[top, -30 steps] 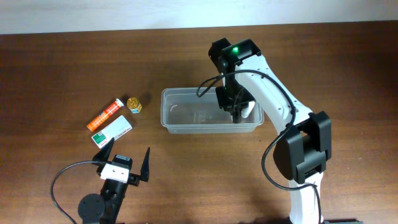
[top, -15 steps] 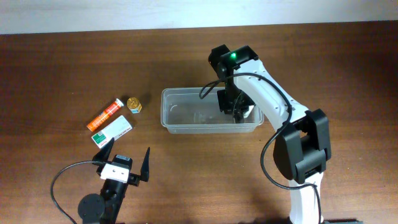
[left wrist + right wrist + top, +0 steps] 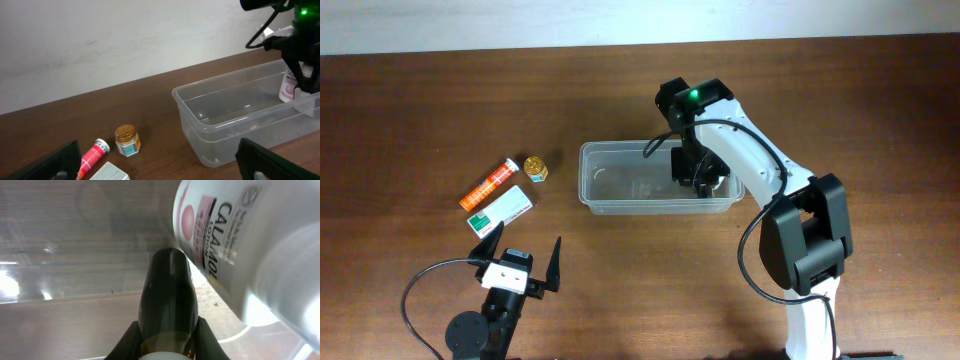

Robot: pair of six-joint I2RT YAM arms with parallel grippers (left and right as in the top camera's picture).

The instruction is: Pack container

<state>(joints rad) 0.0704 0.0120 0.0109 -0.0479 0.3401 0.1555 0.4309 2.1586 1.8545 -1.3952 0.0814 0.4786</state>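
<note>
White bottle in container | "CALAMI" lettering — right wrist only

From overhead, the right arm covers the right gripper and most of the lotion bottle at the container's right end. The right wrist view crops the bottle and blurs its lower part, so the grip cannot be judged.
</note>
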